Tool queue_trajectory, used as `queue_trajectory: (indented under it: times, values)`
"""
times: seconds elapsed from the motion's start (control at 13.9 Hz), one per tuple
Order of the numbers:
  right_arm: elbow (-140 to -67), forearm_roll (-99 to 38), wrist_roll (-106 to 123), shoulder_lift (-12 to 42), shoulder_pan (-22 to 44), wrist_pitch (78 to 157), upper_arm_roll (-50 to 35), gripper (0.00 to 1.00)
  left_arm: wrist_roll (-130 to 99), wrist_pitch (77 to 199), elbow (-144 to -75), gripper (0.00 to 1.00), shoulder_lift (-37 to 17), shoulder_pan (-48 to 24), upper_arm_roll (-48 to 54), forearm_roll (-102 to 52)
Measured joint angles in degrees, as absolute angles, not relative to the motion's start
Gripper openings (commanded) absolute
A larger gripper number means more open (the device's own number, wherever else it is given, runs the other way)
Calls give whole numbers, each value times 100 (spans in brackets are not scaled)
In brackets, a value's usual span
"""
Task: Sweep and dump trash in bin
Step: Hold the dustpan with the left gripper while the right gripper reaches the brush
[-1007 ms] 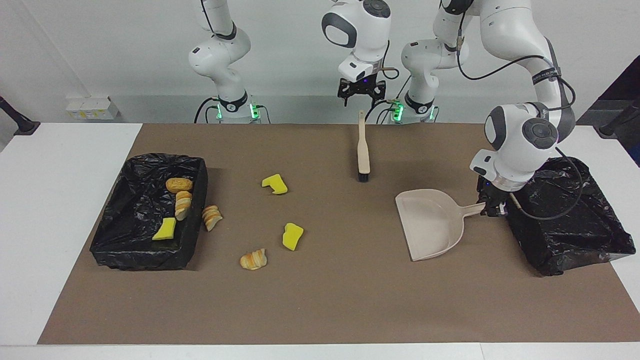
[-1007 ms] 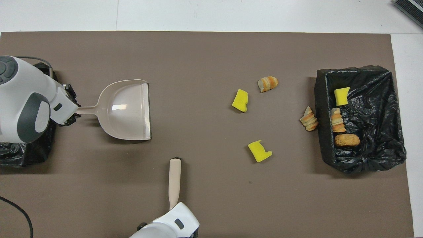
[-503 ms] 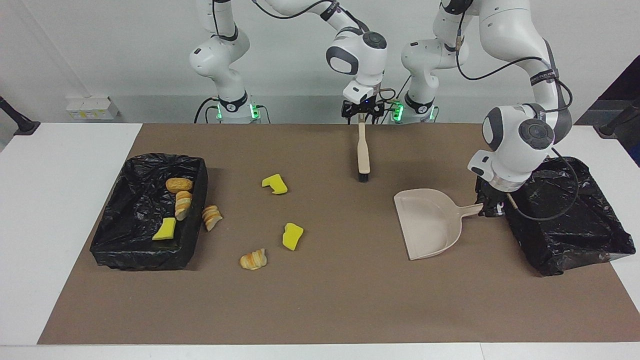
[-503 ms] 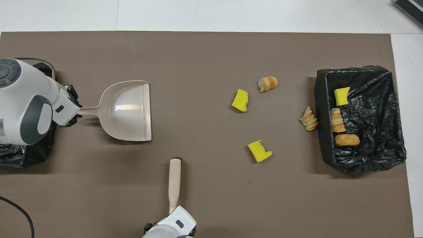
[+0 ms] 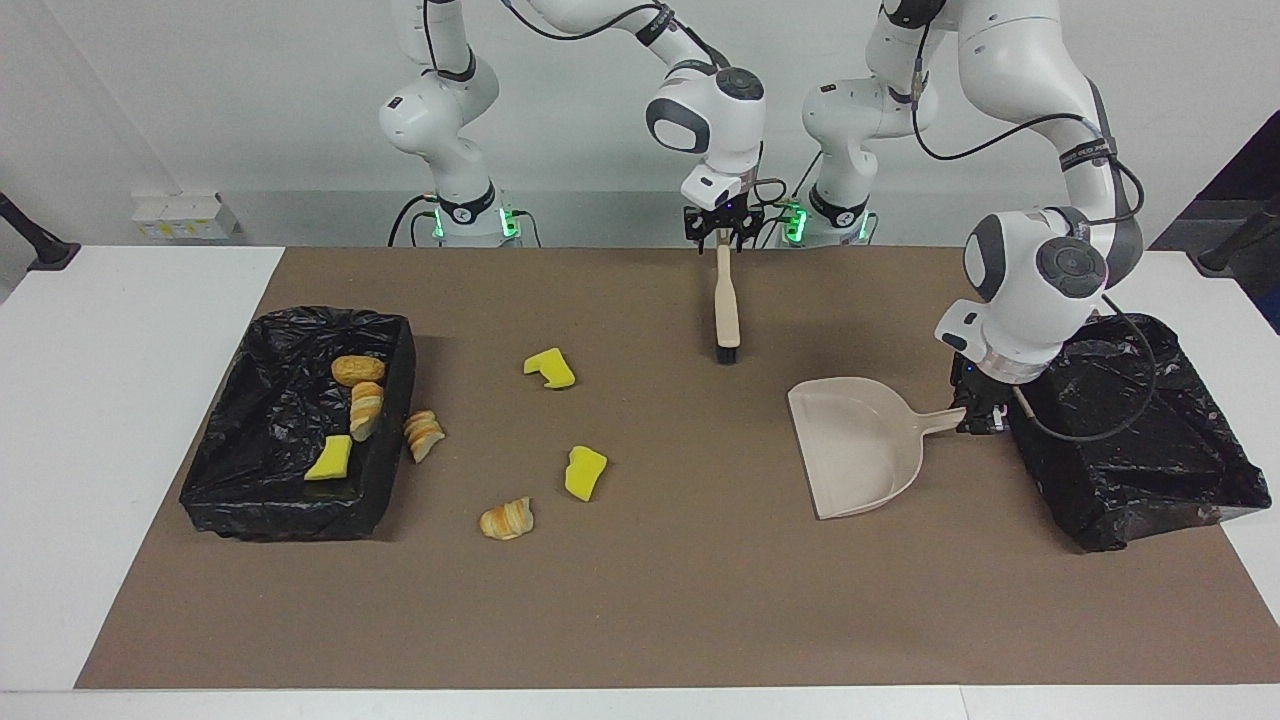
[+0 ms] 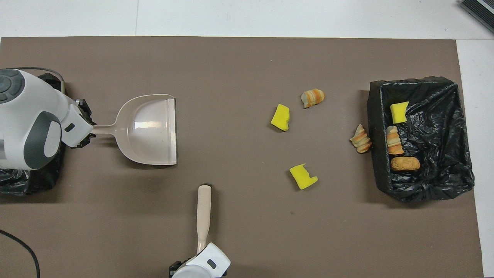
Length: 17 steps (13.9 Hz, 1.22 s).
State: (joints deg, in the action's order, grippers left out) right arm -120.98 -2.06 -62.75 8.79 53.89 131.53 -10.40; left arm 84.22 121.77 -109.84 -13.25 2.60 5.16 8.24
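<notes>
The beige dustpan is held by its handle in the left gripper, whose fingers are closed on it, beside the black-lined bin at the left arm's end of the bench; the pan's mouth is turned toward the trash. The right gripper is placed at the handle end of the beige brush, which lies on the brown mat with its bristle end farther from the robots; its fingers have not yet closed on the handle, though they are closing around it. Four pieces of trash are seen loose on the mat: a notched yellow sponge chunk, a second yellow sponge chunk farther from the robots, a bread-like piece near it, and another bread-like piece touching the wall of the second black-lined bin at the right arm's end. Inside that bin three pieces are found: a golden roll, a striped bread piece and a yellow sponge.
</notes>
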Motion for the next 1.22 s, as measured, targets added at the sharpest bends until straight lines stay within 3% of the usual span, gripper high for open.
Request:
queue_trajectory:
  times: [0.5, 0.65, 0.79, 0.86, 1.22]
  values:
    - [-12138, -469, -6305, 908, 5382, 13299, -1019, 56, 8430, 12181, -10987, 0, -1324, 263, 507, 824]
    - [-12142, -509, -6394, 945, 5381, 13302, -1018, 39, 8432, 12181, -10989, 0, -1324, 263, 506, 824]
    - [-12142, -535, -6485, 964, 5381, 13304, -1018, 6, 8433, 12181, -10989, 0, -1324, 263, 506, 824]
    - [-12142, -537, -6526, 965, 5381, 13307, -1018, 0, 8433, 12181, -10989, 0, -1324, 263, 505, 824]
    - [-11965, -541, -6571, 962, 5295, 13317, -981, 0, 8434, 12181, -10990, 0, -1323, 263, 506, 824]
